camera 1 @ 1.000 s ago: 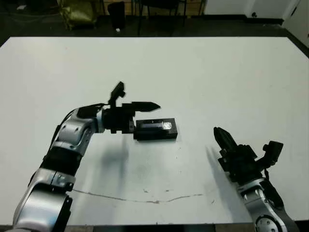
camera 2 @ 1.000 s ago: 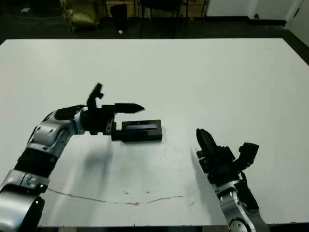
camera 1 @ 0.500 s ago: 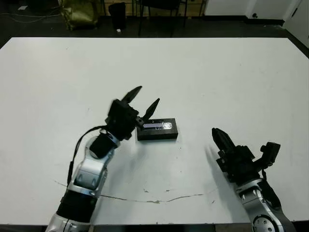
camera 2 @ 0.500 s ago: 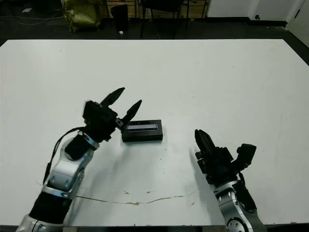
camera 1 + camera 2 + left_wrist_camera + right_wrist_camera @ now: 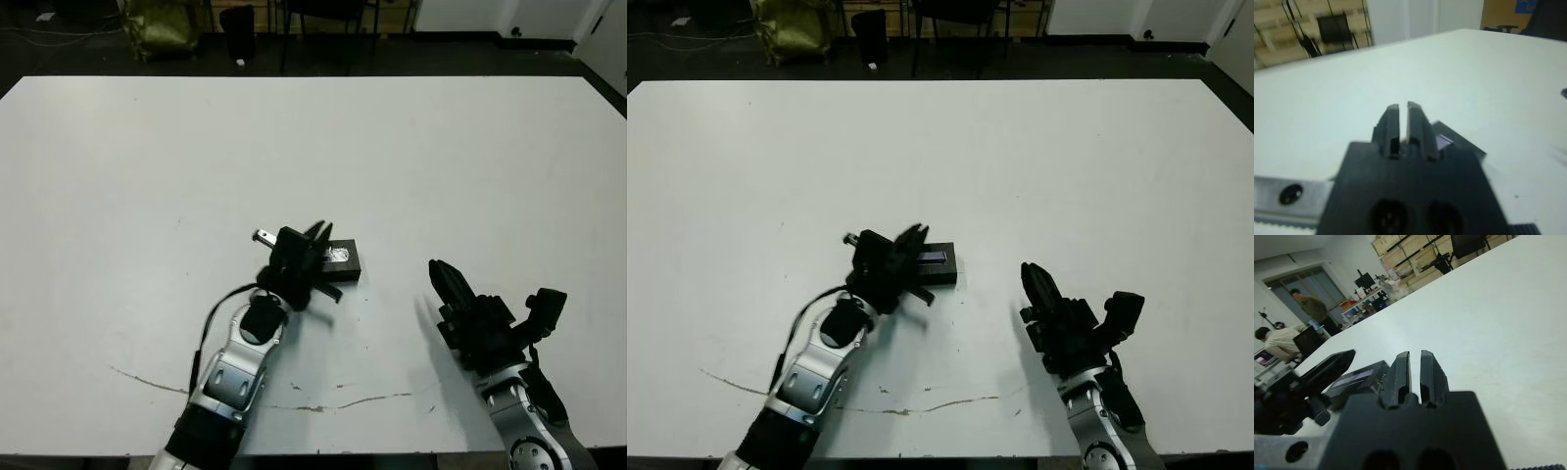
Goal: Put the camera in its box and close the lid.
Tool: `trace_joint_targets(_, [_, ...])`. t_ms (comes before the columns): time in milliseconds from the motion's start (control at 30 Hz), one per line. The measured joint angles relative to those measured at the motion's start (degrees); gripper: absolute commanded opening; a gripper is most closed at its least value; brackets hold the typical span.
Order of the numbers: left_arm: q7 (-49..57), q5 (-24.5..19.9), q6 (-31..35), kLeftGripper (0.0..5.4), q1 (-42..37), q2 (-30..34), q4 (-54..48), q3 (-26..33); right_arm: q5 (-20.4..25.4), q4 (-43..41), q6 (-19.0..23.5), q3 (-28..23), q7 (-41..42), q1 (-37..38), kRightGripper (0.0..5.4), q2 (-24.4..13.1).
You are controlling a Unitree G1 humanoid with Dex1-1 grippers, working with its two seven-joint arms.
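lid on, left gripper at the box's end

the left gripper [image 5: 312, 257] hangs low over the near-left end of the box [image 5: 942, 275], its two fingers drawn together with only a thin slit between them and nothing held, as the left wrist view shows. whether it touches the box cannot be told from the head views. the right gripper [image 5: 449, 282] sits well apart to the right, low over the bare worktop [image 5: 470, 157], fingers likewise nearly closed and empty.

the box lies near the middle of the worktop with the lid [image 5: 340, 256] lying flat on top, its pale stripe facing up. the camera is not in sight anywhere on the worktop, so it is most likely inside the box under the lid, though that cannot be seen.

judged from this, the closing step is at or near its end. what remains would be a light press to seat the lid, if it is not already flush, then lifting the arm clear without dragging the box.
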Motion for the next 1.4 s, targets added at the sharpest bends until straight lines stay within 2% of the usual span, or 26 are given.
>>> trace_joint_targets(200, [1.69,-4.47,12.15,0.01,-4.88,-1.77,1.47,1.73,0.09,0.61,-1.09,0.02,0.88,0.01,0.00,0.46])
trace_joint_targets(367, [3.86,-9.08,21.72,0.01,-9.58,-4.79,2.91,5.31,-1.47,-2.63,0.74,1.12,-2.73,0.35,0.00,0.42])
trace_joint_targets(467, [4.82,-10.67,24.46,0.01,-10.32,-5.71,2.95,6.54,-2.63,-4.27,1.89,2.34,-4.49,0.50,0.00,0.44])
trace_joint_targets(667, [4.38,-12.43,25.29,0.01,-9.65,-5.24,2.31,7.11,-2.57,-6.21,3.43,2.97,-6.18,1.28,0.00,0.53])
trace_joint_targets(833, [4.87,-13.15,29.00,0.01,-8.73,-4.41,-1.04,7.19,-2.03,-6.19,3.42,2.75,-5.84,1.39,0.00,0.64])
trace_joint_targets(1067, [5.14,-13.84,30.37,0.01,-4.58,-1.89,-7.28,6.92,-1.38,-6.44,3.96,2.71,-5.98,1.58,0.00,0.63])
trace_joint_targets(1233, [5.18,-14.73,26.19,0.01,-0.34,-0.32,-11.13,8.39,-1.23,-6.35,4.22,2.66,-5.97,1.65,0.00,0.65])
trace_joint_targets(1400, [3.53,-17.04,23.29,0.01,2.31,1.92,-14.41,13.46,-1.19,-5.94,4.18,2.17,-6.02,1.58,0.00,0.90])
